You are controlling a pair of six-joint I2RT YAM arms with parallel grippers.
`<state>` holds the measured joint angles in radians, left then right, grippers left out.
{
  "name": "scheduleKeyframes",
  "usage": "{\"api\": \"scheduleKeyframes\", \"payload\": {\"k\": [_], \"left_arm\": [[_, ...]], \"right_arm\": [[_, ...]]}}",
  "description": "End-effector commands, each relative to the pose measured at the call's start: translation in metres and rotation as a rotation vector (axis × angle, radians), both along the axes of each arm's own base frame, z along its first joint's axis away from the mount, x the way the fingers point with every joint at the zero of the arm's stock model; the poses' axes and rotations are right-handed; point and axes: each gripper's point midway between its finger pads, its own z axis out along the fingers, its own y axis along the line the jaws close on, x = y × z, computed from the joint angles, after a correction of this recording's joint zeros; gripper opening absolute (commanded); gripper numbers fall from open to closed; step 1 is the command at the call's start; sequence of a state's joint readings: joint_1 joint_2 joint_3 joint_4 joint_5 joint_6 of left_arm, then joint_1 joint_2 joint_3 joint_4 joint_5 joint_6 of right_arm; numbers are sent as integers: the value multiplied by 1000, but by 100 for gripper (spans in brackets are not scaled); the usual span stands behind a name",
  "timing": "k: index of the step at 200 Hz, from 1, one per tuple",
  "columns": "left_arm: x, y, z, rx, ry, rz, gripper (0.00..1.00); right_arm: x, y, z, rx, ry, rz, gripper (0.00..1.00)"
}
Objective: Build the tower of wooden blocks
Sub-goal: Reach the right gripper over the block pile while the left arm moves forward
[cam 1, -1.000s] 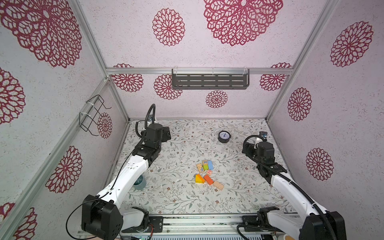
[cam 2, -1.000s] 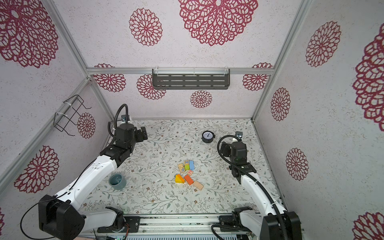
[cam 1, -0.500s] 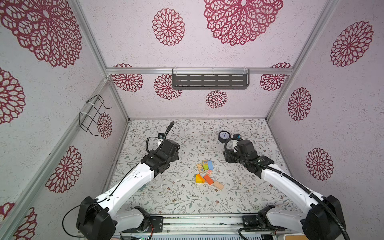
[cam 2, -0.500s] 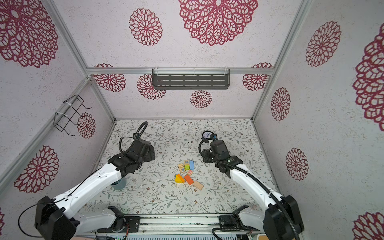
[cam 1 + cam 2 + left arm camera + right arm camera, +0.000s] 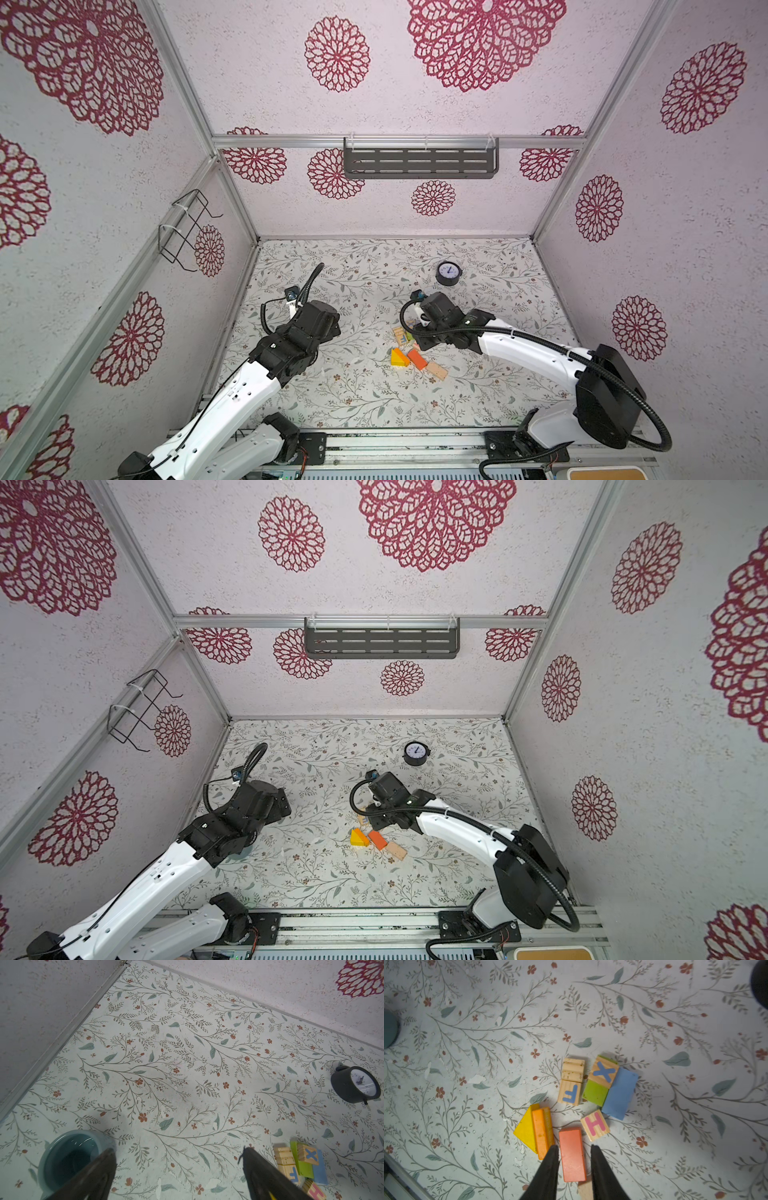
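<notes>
R gripper (image 5: pixel 574 1146) above the blocks, jaws part open and empty, not yet around red block (image 5: pixel 572 1155). Lies flat on table (image 5: pixel 467 1084), robot-side of clock (image 5: pixel 449 273). Prob. light, stiff, slick; pinch mid-length.

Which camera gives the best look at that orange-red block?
The right wrist view: the orange-red block lies close below, its top face clear. In both top views the block is just a tiny slanted bar. The left wrist view does not show it.

Matt painted wood blocks (image 5: pixel 595 1093)
</notes>
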<state>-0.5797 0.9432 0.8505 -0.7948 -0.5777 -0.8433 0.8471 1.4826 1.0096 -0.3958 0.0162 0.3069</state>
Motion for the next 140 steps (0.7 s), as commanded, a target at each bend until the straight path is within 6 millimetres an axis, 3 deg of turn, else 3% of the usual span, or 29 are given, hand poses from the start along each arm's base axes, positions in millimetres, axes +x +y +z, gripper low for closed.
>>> {"api": "scheduleKeyframes", "payload": {"k": [1,27,70,105,140], "left_arm": [[-5,8,-8,10,22,36,97],[-6,5,-15,-4,42,26,97],[-6,1,-21,-35,47,17,97],[-3,-3,-24,-44,53,10,97],[2,-8,-27,-46,63,0,97]], "right_arm": [[-12,17,1,-8,24,74,33],[-22,27,-13,-62,53,135,44],[-25,29,-27,-105,62,145,44],[-12,29,-21,-103,21,93,34],[14,20,-15,-111,1,-28,44]]}}
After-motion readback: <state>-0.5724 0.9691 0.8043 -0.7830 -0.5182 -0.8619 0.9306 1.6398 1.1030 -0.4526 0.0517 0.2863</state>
